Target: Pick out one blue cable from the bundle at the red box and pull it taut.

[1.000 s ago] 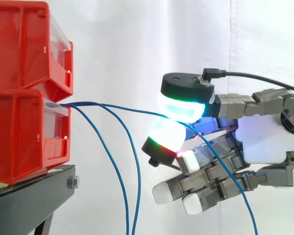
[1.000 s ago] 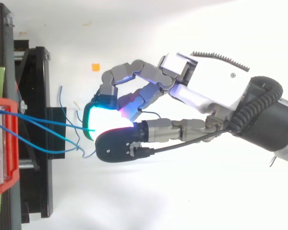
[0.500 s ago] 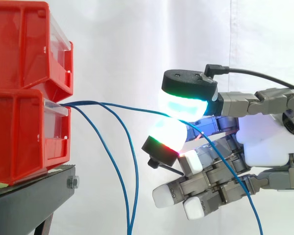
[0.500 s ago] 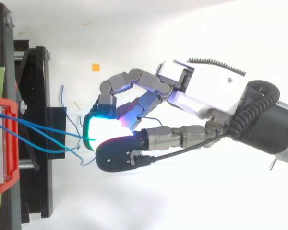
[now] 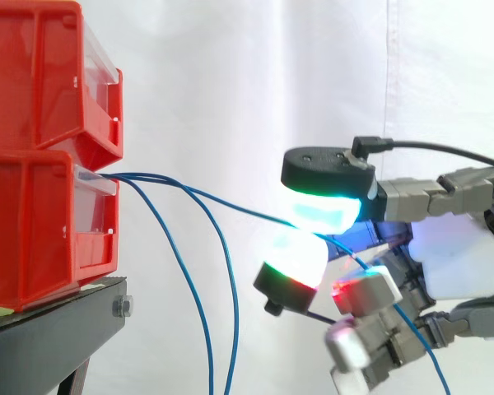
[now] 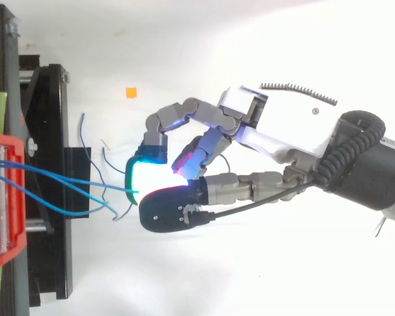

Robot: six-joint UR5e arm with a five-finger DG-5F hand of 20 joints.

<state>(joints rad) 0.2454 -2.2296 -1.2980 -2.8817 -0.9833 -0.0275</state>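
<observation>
Hand (image 5: pixel 457 262) pinching one blue cable (image 5: pixel 239 207) between glowing pads, cable stretching nearly straight out from the lower red bin (image 5: pixel 33 226)

free: between red bins (image 5: pixel 41 222) and robot hand (image 5: pixel 454 265); obstacle: blue cables (image 5: pixel 235 317) hanging

Plain white curtain (image 5: pixel 230 82), black stand (image 5: pixel 49 333) at lower left
</observation>
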